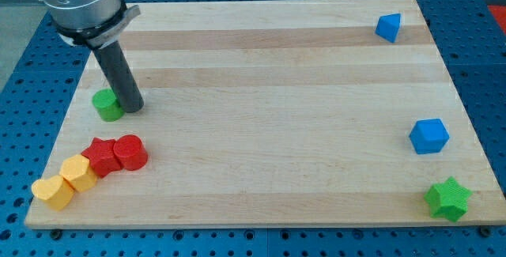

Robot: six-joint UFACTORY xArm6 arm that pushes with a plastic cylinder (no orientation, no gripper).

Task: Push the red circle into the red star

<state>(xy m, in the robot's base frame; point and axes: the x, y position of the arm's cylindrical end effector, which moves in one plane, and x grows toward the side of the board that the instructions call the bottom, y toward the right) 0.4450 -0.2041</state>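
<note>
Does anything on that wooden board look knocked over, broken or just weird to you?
Nothing stands out. Every block sits flat and whole. The red circle already touches the red star, in a row with two yellow blocks. My tip rests beside the green circle, away from the red pair.

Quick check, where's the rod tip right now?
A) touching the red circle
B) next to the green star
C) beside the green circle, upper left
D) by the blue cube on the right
C: my tip sits against the right side of the green circle, above the red circle and apart from it.
</note>
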